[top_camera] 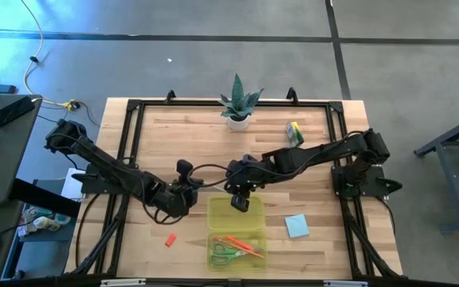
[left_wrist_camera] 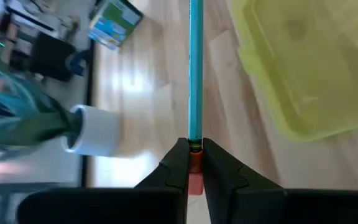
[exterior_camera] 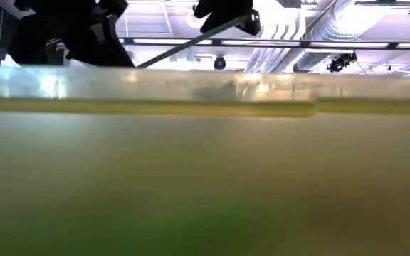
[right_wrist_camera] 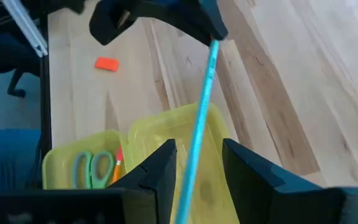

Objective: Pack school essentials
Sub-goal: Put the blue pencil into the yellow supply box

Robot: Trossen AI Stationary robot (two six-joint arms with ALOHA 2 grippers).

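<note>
High view: the left gripper [top_camera: 188, 191] sat mid-table, just beside the translucent yellow-green plastic case [top_camera: 236, 257]. Left wrist view showed its fingers [left_wrist_camera: 178, 163] clamped narrow on the orange eraser end of a long teal pencil [left_wrist_camera: 196, 68], the shaft pointing away over bare wood. The right gripper [top_camera: 240, 201] hovered over the case's open lid; in the right wrist view its fingers [right_wrist_camera: 160, 165] stood partly apart, with the pencil's shaft running between them, contact not clear. Green-handled scissors [top_camera: 226, 253] and orange pencils [top_camera: 240, 243] lay inside the case. Small red eraser [top_camera: 170, 239] lay on the table beside the case. Light-blue square notepad [top_camera: 296, 226] lay well apart, green-yellow crayon box [top_camera: 294, 132] near the potted spiky plant [top_camera: 238, 104].
</note>
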